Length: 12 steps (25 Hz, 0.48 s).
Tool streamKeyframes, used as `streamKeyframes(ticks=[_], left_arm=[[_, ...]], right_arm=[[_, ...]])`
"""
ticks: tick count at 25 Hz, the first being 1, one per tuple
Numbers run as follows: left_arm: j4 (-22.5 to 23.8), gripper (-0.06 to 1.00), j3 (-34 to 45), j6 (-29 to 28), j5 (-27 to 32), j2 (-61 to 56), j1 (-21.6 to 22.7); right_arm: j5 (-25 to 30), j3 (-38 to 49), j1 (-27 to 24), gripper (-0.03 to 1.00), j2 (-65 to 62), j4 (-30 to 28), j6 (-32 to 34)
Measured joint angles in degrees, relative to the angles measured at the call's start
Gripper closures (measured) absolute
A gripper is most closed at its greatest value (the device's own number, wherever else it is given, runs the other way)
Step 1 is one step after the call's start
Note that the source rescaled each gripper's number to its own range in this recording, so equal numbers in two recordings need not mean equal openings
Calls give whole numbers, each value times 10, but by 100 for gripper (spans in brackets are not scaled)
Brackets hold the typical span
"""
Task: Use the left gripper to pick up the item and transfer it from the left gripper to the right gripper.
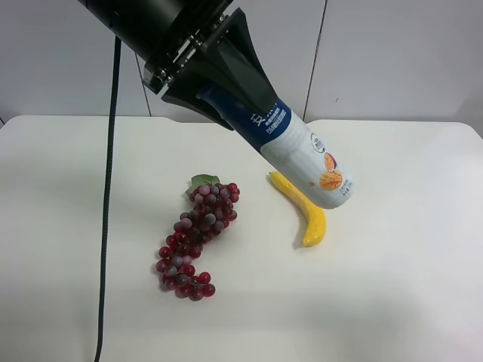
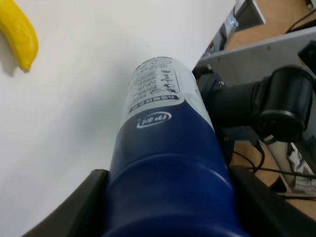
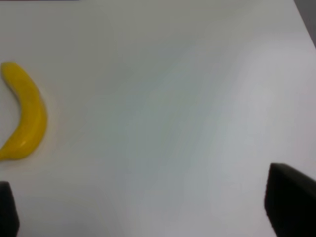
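Note:
My left gripper, an all-black claw, is shut on the dark blue cap end of the bottle and holds it tilted in the air above the table, white base down and toward the banana. In the left wrist view the bottle fills the space between the two fingers. My right gripper is open and empty. Only its two dark fingertips show at the frame's lower corners, over bare table. It is out of the exterior high view.
A yellow banana lies on the white table just under the bottle's base; it also shows in the right wrist view. A red grape bunch lies left of it. A black cable hangs at the left. A black arm joint sits beyond the table's edge.

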Motion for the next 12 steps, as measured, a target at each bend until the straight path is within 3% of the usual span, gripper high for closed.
streamKeyframes(ticks=[5, 9, 12], left_arm=[[0, 94, 0, -1, -3, 0, 0], [0, 94, 0, -1, -6, 0, 0], [0, 94, 0, -2, -13, 0, 0]], right_arm=[[1, -22, 0, -3, 16, 22, -18], [-1, -81, 1, -3, 108, 75, -81], [-25, -115, 32, -3, 182, 119, -138]])
